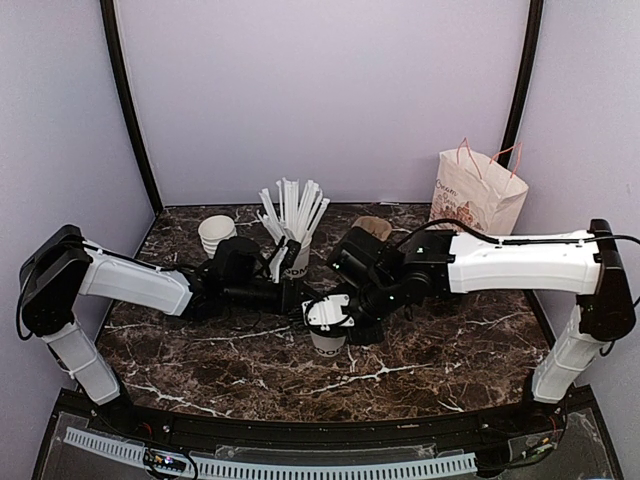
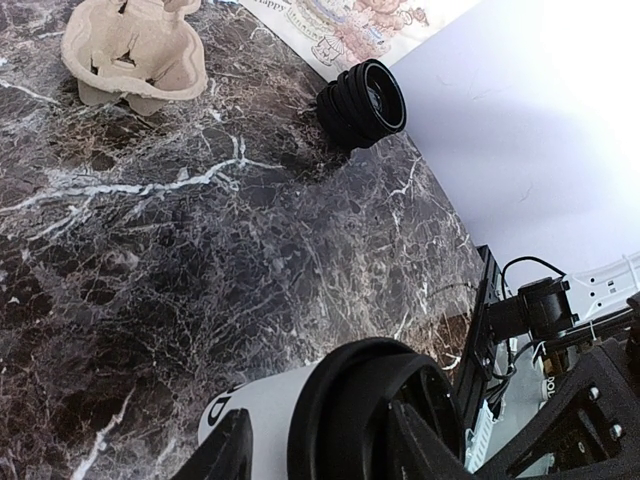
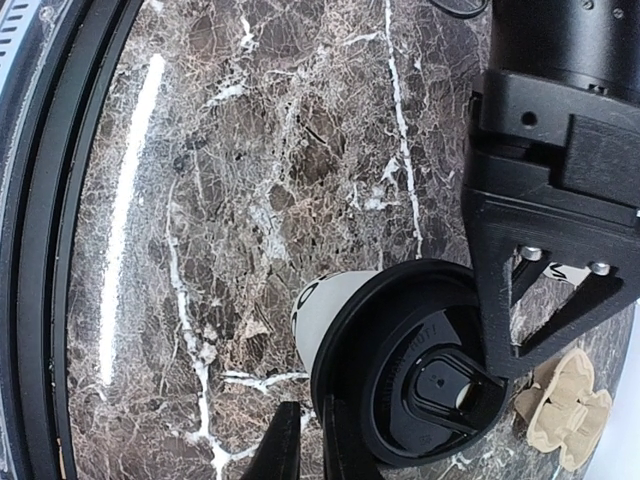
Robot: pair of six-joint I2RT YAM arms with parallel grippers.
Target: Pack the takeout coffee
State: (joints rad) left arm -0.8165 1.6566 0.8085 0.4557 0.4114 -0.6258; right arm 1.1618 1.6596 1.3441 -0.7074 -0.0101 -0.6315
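My left gripper [image 2: 322, 452] is closing on the takeout coffee [image 3: 325, 310] mid-table, my right gripper [image 3: 310, 445] is nearly together at the rim of its lid [image 3: 395, 345], pinching or not I cannot tell, and bare table [image 1: 200, 365] lies toward the near edge.

White takeout coffee [image 3: 325, 312] w/ blk lid [image 3: 400, 360], dk-brown white-veined marble table [image 1: 220, 365], tan carrier [image 2: 135, 50]

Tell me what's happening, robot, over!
Left end effector closing on coffee cup. Right end effector pinching lid rim. Cup standing mid-table. Bag far right; right arm lies across the way.
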